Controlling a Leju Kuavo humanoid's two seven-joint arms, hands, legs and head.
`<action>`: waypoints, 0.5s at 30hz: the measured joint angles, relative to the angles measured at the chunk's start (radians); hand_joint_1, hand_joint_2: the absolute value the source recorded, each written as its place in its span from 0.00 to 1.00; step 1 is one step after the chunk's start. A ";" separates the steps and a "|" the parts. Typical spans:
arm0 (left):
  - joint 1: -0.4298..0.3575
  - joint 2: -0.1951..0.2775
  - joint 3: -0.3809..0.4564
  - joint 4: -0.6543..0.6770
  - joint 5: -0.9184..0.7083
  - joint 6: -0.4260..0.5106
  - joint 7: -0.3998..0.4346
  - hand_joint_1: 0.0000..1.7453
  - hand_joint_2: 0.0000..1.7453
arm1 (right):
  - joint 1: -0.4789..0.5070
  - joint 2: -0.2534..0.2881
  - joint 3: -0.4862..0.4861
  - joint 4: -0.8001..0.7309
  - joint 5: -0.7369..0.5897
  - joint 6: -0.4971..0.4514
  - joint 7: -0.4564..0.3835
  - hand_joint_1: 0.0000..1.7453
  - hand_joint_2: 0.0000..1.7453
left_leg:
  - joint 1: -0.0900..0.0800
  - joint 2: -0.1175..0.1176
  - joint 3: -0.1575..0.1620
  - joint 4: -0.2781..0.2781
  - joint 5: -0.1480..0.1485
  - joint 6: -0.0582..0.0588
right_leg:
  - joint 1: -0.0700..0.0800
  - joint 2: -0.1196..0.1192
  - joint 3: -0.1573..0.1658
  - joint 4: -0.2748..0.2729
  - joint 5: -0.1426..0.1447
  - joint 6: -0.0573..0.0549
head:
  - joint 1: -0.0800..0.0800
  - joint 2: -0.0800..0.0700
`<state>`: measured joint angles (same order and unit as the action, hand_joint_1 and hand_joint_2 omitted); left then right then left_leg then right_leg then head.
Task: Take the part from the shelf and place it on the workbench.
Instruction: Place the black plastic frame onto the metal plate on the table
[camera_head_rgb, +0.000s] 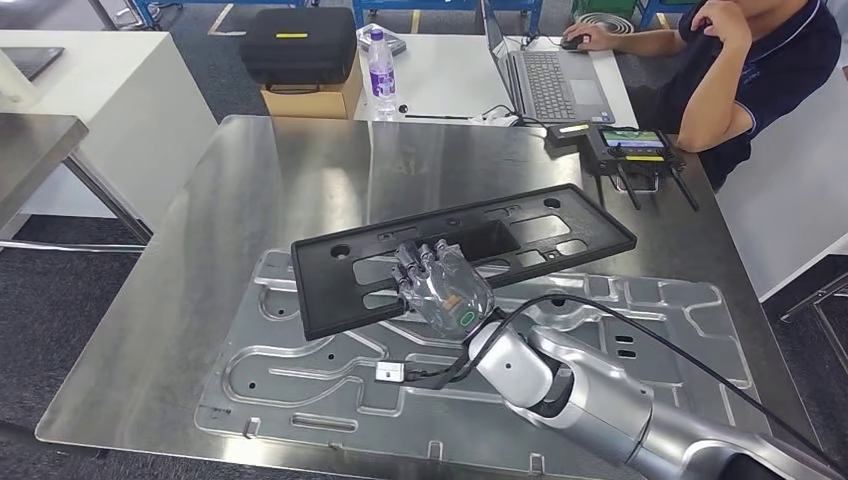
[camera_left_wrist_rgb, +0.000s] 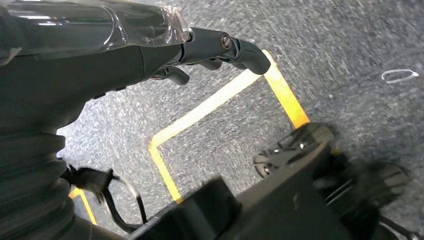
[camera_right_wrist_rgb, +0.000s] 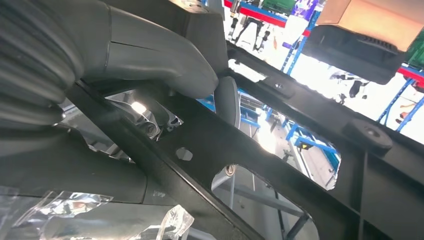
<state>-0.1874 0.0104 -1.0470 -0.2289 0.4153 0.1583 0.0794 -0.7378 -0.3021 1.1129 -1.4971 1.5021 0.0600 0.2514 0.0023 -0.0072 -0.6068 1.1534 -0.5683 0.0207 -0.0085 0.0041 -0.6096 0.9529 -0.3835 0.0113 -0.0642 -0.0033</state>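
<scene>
Over workbench (camera_head_rgb: 200, 250), right hand (camera_head_rgb: 440, 285) grips part (camera_head_rgb: 560, 225); left hand (camera_left_wrist_rgb: 100, 45) indistinct.

Part (camera_head_rgb: 520, 235) above workbench (camera_head_rgb: 250, 180) (laptop (camera_head_rgb: 545, 80) behind)

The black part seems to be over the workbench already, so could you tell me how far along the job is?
Done: the black part is off the shelf. In hand: the right robot hand grips it above the workbench, over a stamped metal panel. Left: setting it down and letting go.
</scene>
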 joint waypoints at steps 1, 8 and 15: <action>-0.001 0.000 0.000 0.000 -0.001 -0.002 0.000 0.00 1.00 | 0.002 0.000 0.000 0.000 0.000 0.001 0.000 1.00 1.00 | 0.002 0.000 -0.042 0.069 -0.021 -0.003 | 0.001 -0.001 0.002 0.000 -0.003 0.000 | 0.000 0.000; 0.000 0.000 0.000 0.000 -0.004 -0.018 -0.007 0.00 1.00 | 0.008 -0.001 -0.002 -0.001 -0.001 0.003 0.002 0.00 0.00 | -0.004 0.000 0.023 -0.179 0.160 0.016 | 0.008 0.003 0.032 0.000 -0.029 0.014 | -0.001 0.000; 0.003 0.000 0.000 0.000 -0.008 -0.017 -0.008 0.00 1.00 | 0.011 -0.002 -0.003 -0.001 -0.001 0.003 0.003 0.00 0.00 | -0.004 -0.002 0.026 -0.196 0.164 0.018 | 0.015 0.006 0.027 0.007 -0.035 -0.006 | 0.000 0.000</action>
<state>-0.1842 0.0104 -1.0468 -0.2289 0.4071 0.1416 0.0710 -0.7264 -0.3040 1.1100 -1.4981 1.5015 0.0633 0.2541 -0.0019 -0.0091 -0.5803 0.9577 -0.4043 0.0389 0.0064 0.0103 -0.5828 0.9595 -0.4181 0.0053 -0.0643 -0.0031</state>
